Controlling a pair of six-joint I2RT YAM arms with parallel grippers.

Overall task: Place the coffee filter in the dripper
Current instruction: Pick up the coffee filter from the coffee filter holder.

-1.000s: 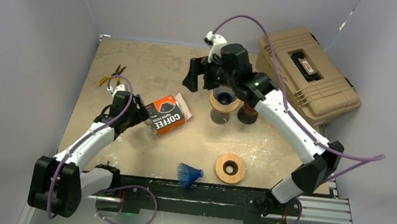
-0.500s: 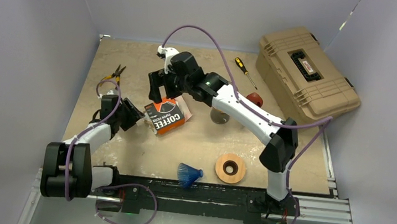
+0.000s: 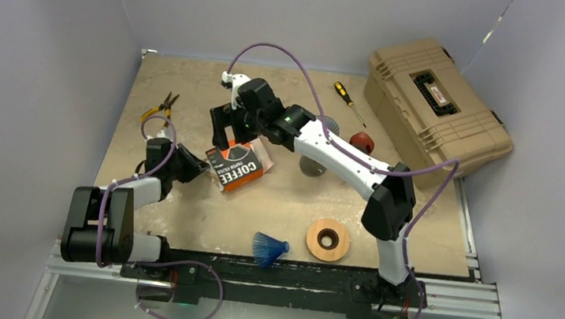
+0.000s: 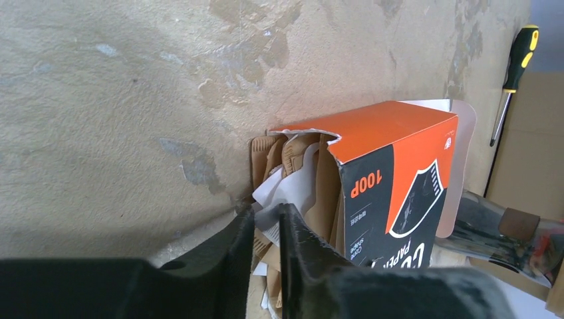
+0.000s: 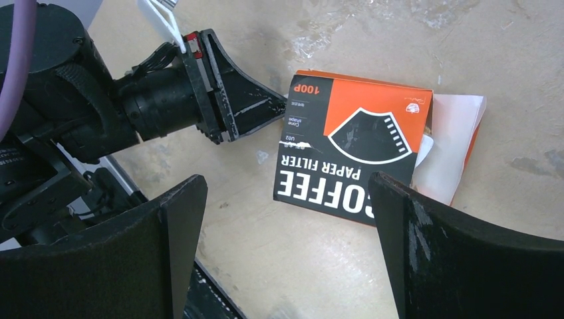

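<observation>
Coffee filter [image 4: 292, 189] sits in the torn-open box [image 4: 392, 173] on the surface [image 4: 100, 100], its edge pinched between my left fingers [image 4: 233, 259]. My right fingers [image 5: 179, 226] hang spread and empty above. Extraction step, I reckon: next, pull one sheet free.

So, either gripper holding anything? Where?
Left gripper nearly shut on a filter edge poking from the filter box; firm grip unclear. Right gripper open, empty.

Left pincer [image 4: 265, 214] narrowly gapped, right pincer [image 5: 286, 185] wide
</observation>
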